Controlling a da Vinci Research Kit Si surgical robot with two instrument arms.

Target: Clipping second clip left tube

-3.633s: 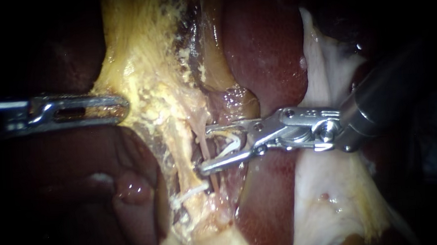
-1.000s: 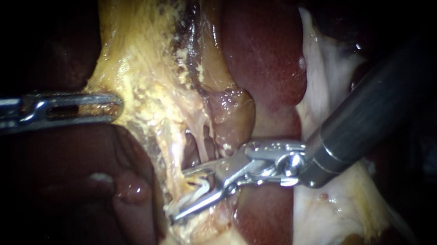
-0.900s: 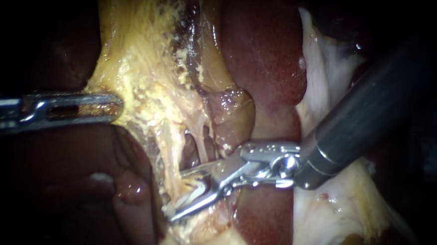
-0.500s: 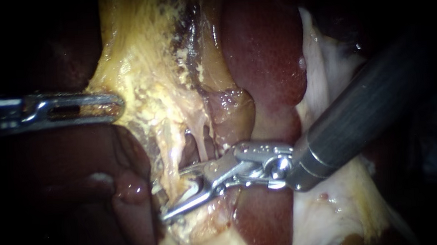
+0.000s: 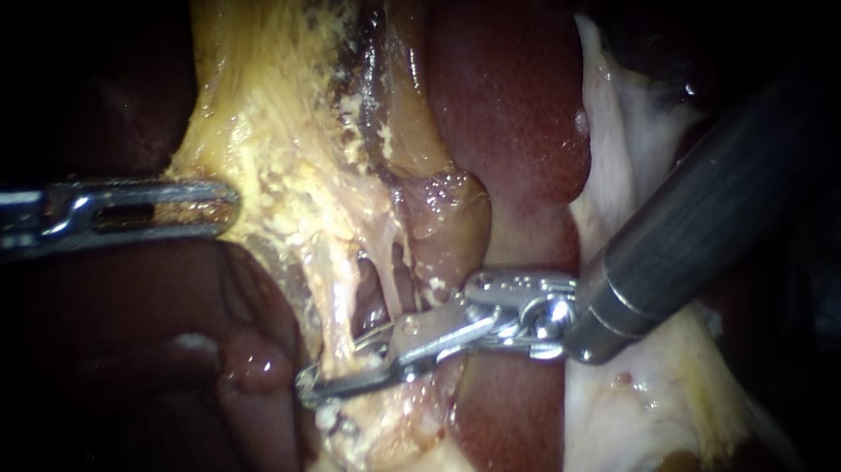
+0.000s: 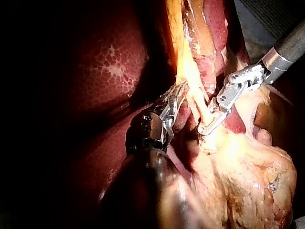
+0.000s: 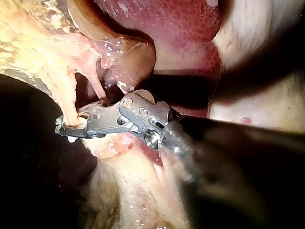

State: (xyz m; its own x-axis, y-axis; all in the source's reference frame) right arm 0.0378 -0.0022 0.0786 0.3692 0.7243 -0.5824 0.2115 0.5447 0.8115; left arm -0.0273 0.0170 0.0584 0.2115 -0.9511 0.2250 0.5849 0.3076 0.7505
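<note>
The left tube (image 5: pixel 326 299) is a pale yellow strand running down from the yellow fatty tissue (image 5: pixel 271 129). My right instrument (image 5: pixel 310 387) comes in from the right, and its jaws are shut across this tube low down. The right wrist view shows the same thing, with the jaws (image 7: pixel 64 127) pinching the pale tube (image 7: pixel 70 107). A pinker right tube (image 5: pixel 399 271) stands just beside the left one, outside the jaws. My left instrument (image 5: pixel 227 204) is shut on the edge of the yellow tissue and holds it taut; its jaws (image 6: pixel 174 101) grip the same fold (image 6: pixel 183 78).
Dark red liver (image 5: pixel 509 97) lies behind the tubes and below the right instrument's wrist. Pale whitish tissue (image 5: pixel 628 158) spreads under the right shaft (image 5: pixel 707 211). A small whitish bit (image 5: pixel 336 421) shows just under the right jaws; what it is cannot be told.
The right instrument moved from the higher spot down and left along the tubes. Its open jaws slid around the left tube, and over the last half second they shut on it. The left instrument stayed still.
</note>
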